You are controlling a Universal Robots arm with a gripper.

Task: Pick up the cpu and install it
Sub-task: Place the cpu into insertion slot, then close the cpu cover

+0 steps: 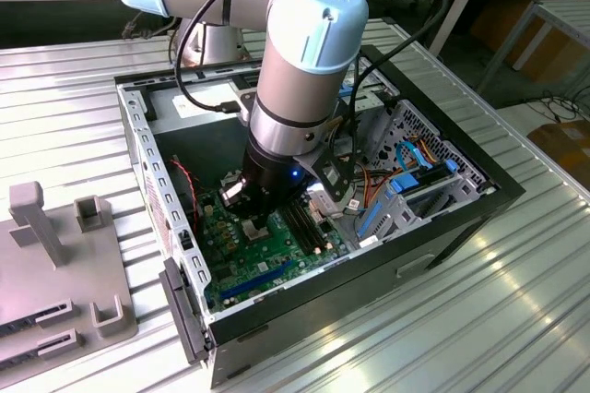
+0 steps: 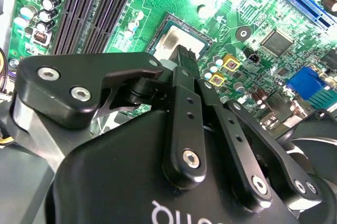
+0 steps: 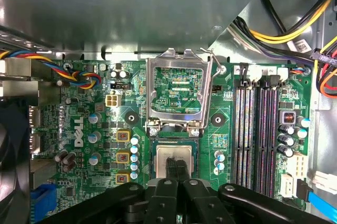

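The cpu (image 2: 175,33), a small square chip with a pale silver-tan face, lies flat in its socket on the green motherboard (image 1: 263,264) inside the open computer case (image 1: 442,227). In the first wrist view the cpu (image 3: 162,160) sits just below the socket's metal frame (image 3: 179,61), which is flipped up and open. My gripper (image 2: 185,56) reaches straight down into the case, its two black fingers pressed together. The tips are on or just above the cpu's face, with nothing between them. In the first wrist view my gripper (image 3: 176,165) covers the chip's middle.
Black memory slots (image 3: 258,129) run beside the socket. Bundled coloured cables (image 3: 295,24) and a blue drive bay (image 1: 406,190) crowd the case's right side. A grey fixture block (image 1: 55,264) stands on the ribbed metal table (image 1: 479,319) at the exterior view's left.
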